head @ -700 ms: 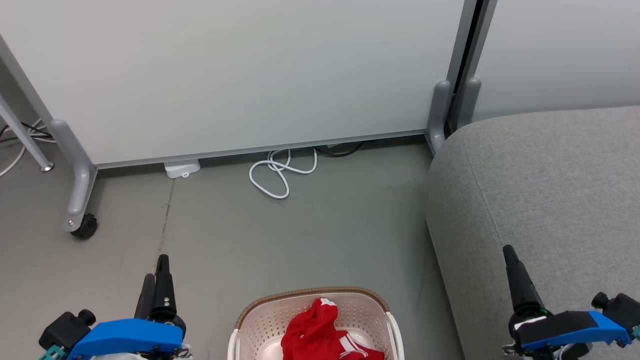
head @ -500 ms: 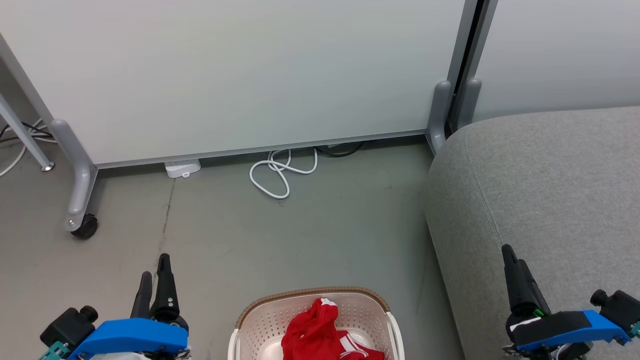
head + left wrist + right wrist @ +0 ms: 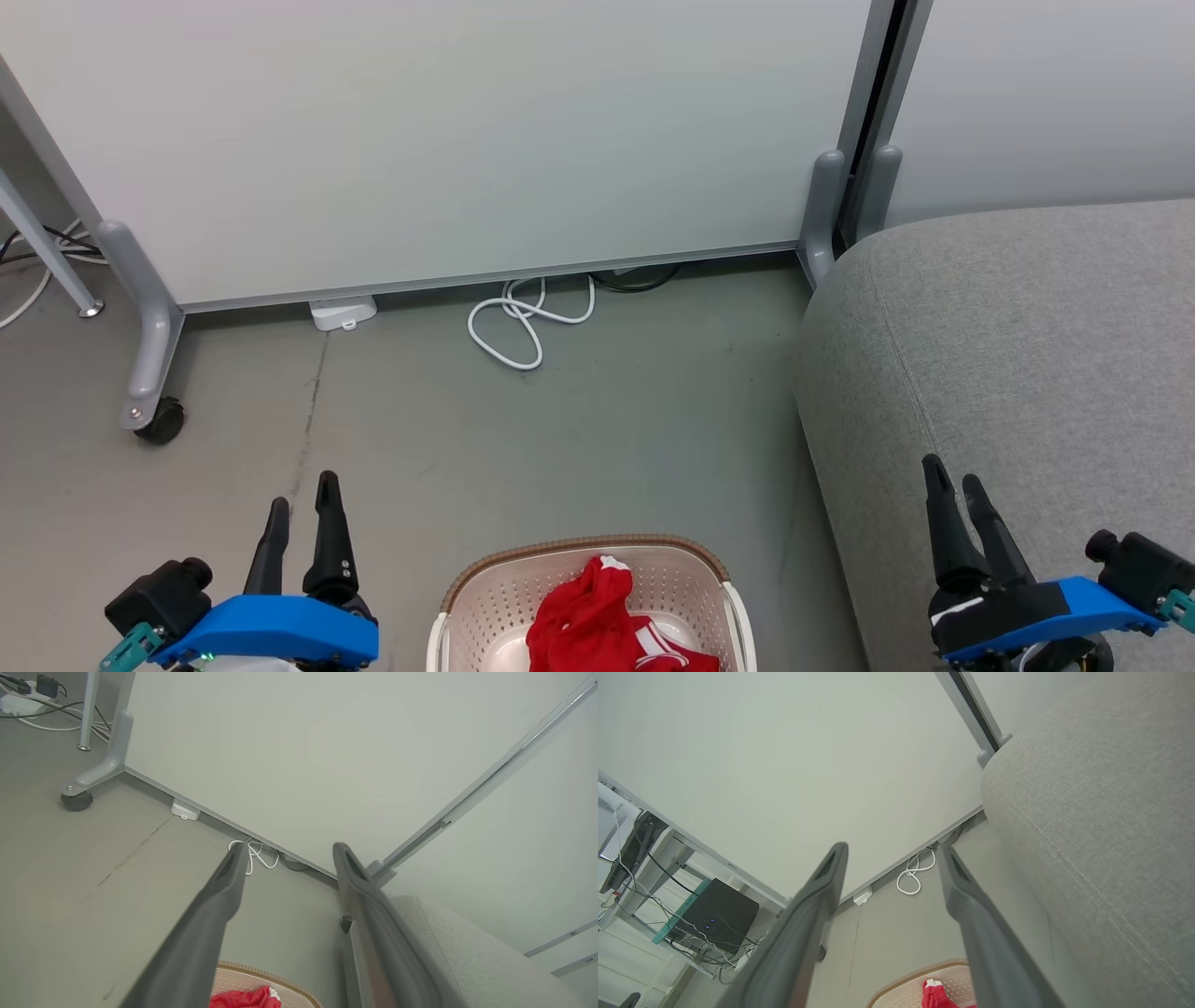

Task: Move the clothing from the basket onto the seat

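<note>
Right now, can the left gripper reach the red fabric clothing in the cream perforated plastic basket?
Probably yes: left gripper open beside the basket, clothing lies uncovered, nothing between them.

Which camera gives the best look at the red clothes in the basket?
The head view: the red clothing lies bunched in the basket, white stripe trim visible. Each wrist view catches just a small red scrap at its bottom edge.

Left gripper (image 3: pixel 302 492) sits low at the left of the head view, its two dark fingers pointing up and parted, nothing between them. Right gripper (image 3: pixel 950 471) sits low at the right, fingers leaning slightly left, also parted and empty. Each wrist view shows its own two fingers spread wide, with a clear gap between
</note>
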Available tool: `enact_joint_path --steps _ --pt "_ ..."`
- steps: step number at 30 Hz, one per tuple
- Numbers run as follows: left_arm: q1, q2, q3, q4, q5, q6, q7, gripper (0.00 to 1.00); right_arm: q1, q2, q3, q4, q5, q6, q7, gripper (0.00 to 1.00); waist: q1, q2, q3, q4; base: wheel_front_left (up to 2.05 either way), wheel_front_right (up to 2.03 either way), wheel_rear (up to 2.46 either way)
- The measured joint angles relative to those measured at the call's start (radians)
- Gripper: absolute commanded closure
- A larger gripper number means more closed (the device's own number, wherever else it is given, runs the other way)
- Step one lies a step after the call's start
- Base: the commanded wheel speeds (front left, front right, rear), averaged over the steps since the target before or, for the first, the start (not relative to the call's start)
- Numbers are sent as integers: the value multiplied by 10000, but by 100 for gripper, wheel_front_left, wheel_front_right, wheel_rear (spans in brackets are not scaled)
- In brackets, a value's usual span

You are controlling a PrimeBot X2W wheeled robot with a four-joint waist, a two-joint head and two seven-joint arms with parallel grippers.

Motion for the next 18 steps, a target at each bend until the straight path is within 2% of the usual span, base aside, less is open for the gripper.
enact_joint_path --steps 18 --pt "0 77 -268 19 2065 134 -483 0 -4 -15 31 -29 -2186 12 -441 0 0 0 34 52 0 0 0"
